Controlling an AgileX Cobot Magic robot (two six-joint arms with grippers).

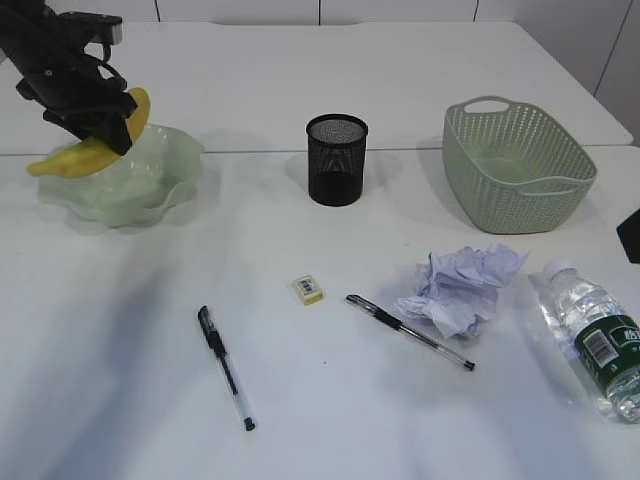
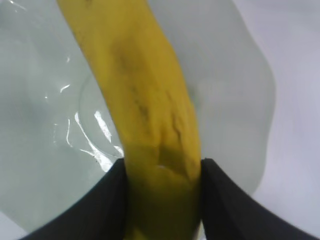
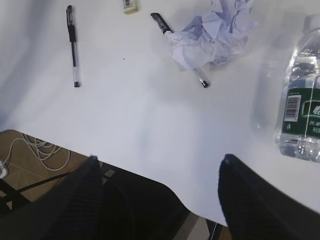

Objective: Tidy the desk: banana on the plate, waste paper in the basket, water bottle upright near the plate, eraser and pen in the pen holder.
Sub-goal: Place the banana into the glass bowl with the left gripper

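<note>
My left gripper (image 1: 105, 125) is shut on the yellow banana (image 1: 82, 152) and holds it over the pale green glass plate (image 1: 165, 185) at the far left. In the left wrist view the banana (image 2: 145, 105) runs between the jaws (image 2: 162, 200) above the plate (image 2: 40, 125). Two pens lie on the table, one left (image 1: 226, 368) and one (image 1: 400, 326) partly under the crumpled paper (image 1: 462, 288). The eraser (image 1: 308, 290) lies between them. The water bottle (image 1: 597, 335) lies on its side at the right. The black mesh pen holder (image 1: 336, 159) and green basket (image 1: 515, 164) stand at the back. My right gripper (image 3: 157, 162) is open and empty, above the table's front edge.
The right wrist view shows the left pen (image 3: 73, 45), eraser (image 3: 130, 5), paper (image 3: 212, 32) and bottle (image 3: 300, 95) from the near side. A black chair and cables show below the table's front edge (image 3: 125, 167). The right arm barely shows at the exterior view's right edge (image 1: 630, 235).
</note>
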